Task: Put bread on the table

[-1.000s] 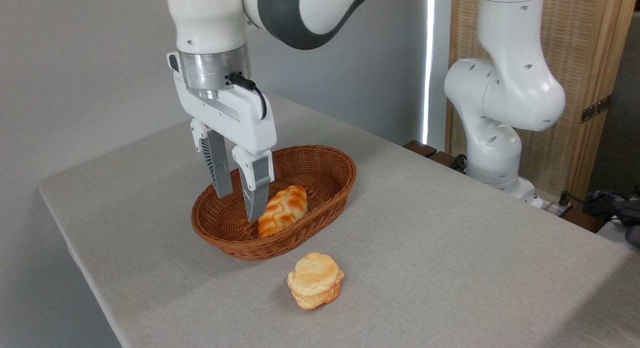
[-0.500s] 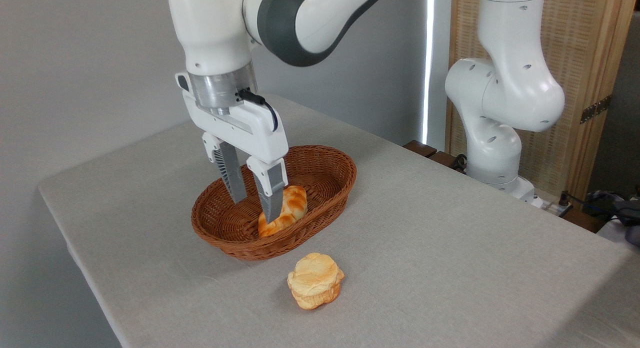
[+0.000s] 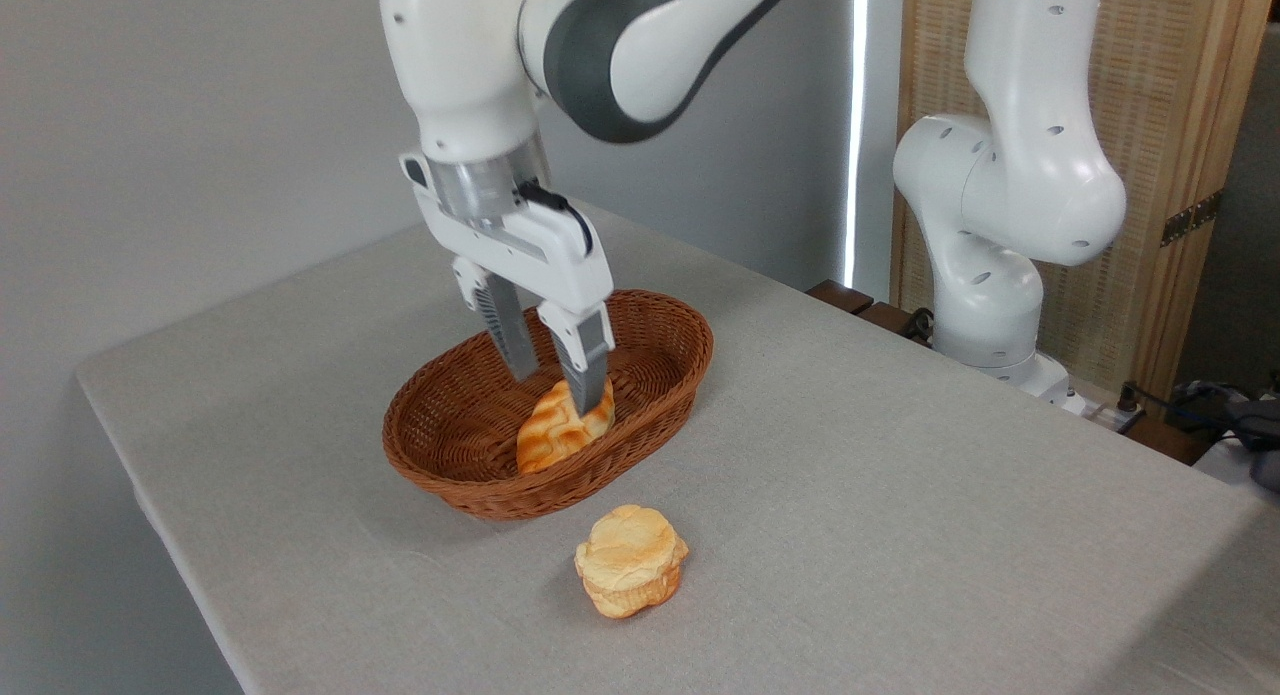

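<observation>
1. Bread [image 3: 553,432] lies inside the wicker basket [image 3: 640,320], toward the basket's near wall, its long axis running from the near rim up toward the basket's middle. It rests on the basket floor and is not lifted.

2. Gripper [image 3: 563,394] hangs over the basket with its fingers spread, one finger [image 3: 592,375] down at the far end of the loaf, the other [image 3: 510,335] behind it over the basket's inner floor. Nothing is held. Whether the front finger touches the crust cannot be told from this view.

3. Judged step: closing in for the grasp. The table [image 3: 900,495] carries the basket; the task is not yet advanced.

4. Advice for the grasp:
   - Centre the fingers across the loaf's narrow width, nearer its middle than its far tip, so it does not pivot when raised.
   - Lower until the tips sit beside the loaf's flanks, stopping short of the basket's weave.
   - Close gently; the glossy crust looks slippery.

5. Advice for the lift: rise straight until the loaf clears the basket's rim, or the basket may be dragged.

6. Placement: a muffin-shaped bun [image 3: 630,560] sits on the table just in front of the basket. Choose bare cloth well apart from the basket and that bun.
</observation>
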`<act>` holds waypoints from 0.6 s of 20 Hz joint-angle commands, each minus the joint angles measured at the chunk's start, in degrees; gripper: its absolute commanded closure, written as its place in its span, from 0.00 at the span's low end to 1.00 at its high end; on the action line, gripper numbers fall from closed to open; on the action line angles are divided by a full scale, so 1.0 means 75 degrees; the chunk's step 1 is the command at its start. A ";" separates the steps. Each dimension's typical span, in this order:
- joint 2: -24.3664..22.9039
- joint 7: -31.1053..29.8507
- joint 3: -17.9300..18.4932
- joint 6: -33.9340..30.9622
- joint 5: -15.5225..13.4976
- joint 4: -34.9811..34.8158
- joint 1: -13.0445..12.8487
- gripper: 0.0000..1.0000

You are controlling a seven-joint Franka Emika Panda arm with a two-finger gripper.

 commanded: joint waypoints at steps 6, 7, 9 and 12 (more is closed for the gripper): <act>-0.0080 -0.0171 0.0072 0.0399 -0.0098 -0.0608 -0.0245 0.00; -0.0057 -0.0171 0.0072 0.0481 -0.0110 -0.0608 -0.0245 0.00; 0.0095 -0.0171 0.0072 0.0599 -0.0098 -0.0643 -0.0350 0.00; 0.0224 -0.0182 0.0072 0.0927 -0.0098 -0.0655 -0.0350 0.00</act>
